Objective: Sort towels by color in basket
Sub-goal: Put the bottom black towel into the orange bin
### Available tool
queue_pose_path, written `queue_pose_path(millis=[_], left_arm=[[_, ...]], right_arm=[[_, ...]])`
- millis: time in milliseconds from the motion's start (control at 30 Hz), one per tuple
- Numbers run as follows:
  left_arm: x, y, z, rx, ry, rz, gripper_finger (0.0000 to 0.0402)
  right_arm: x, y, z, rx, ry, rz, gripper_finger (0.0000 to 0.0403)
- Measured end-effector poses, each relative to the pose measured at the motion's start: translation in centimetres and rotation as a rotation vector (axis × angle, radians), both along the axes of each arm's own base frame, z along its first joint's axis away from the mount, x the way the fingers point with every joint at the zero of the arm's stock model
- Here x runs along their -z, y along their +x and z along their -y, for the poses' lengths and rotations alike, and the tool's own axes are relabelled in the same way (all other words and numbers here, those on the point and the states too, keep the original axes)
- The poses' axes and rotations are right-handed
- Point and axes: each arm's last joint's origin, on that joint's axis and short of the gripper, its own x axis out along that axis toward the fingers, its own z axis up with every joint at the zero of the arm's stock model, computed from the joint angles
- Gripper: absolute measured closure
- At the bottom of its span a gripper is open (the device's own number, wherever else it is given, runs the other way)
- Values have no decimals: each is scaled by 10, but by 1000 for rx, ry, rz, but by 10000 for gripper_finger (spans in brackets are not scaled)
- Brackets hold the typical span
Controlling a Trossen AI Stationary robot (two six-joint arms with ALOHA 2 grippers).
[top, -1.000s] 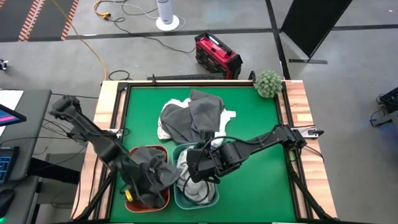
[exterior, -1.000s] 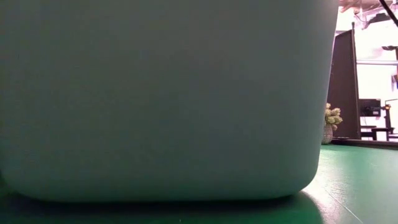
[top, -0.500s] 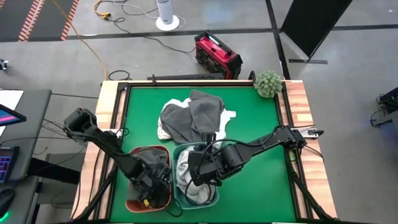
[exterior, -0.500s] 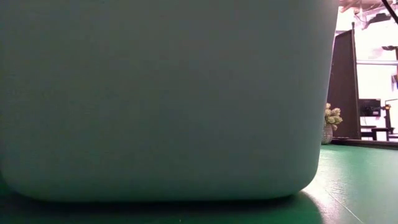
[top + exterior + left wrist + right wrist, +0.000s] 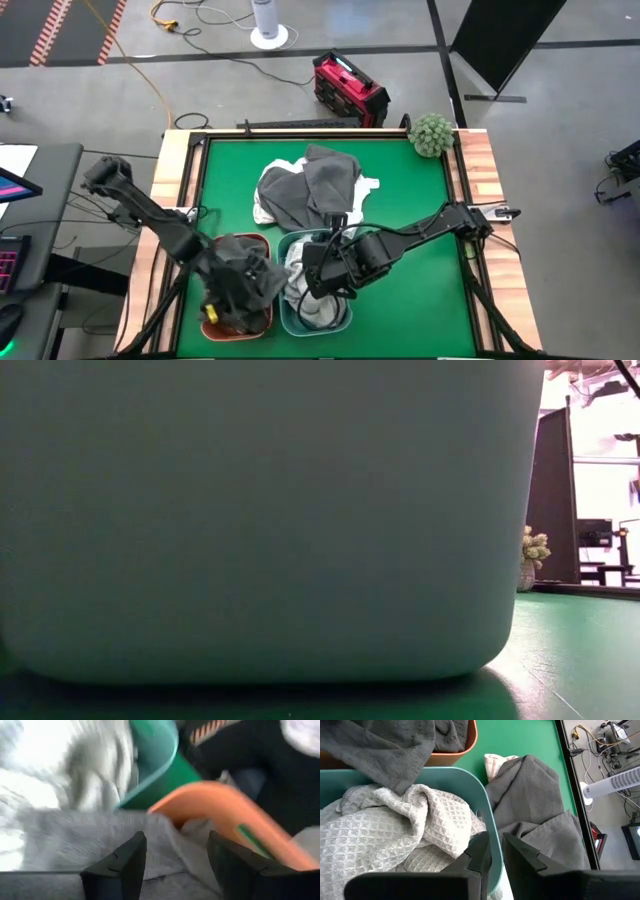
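Two bins at six o'clock: left gripper [image 5: 175, 857], jaws apart, drops dark towel [image 5: 248, 272] into orange bin [image 5: 262, 322]; right gripper [image 5: 492, 851], fingers nearly together, waits empty. Next, withdraw.

Green fuzzy ball [image 5: 432, 133] at table corner, red case [image 5: 349, 90] on floor

A heap of dark grey towels [image 5: 308, 188] with a white one showing beneath sits crumpled at the centre of the high view. Lower down, a dark grey towel [image 5: 243, 278] drapes over the orange basket [image 5: 262, 242]. Light grey waffle-weave towels [image 5: 395, 835] fill the teal basket [image 5: 490, 840] just to its right.
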Motion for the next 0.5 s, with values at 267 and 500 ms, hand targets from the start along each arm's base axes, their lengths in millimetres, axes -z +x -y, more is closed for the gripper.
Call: queue_pose_path(millis=[267,500], left_arm=[[-30,-56,-33,-194,51,-15,203],[-23,-91,-62,-490,145,-198,203]], right_arm=[[1,-5,-8,-4,4,-6,317],[1,-8,-12,3,-10,-2,317]])
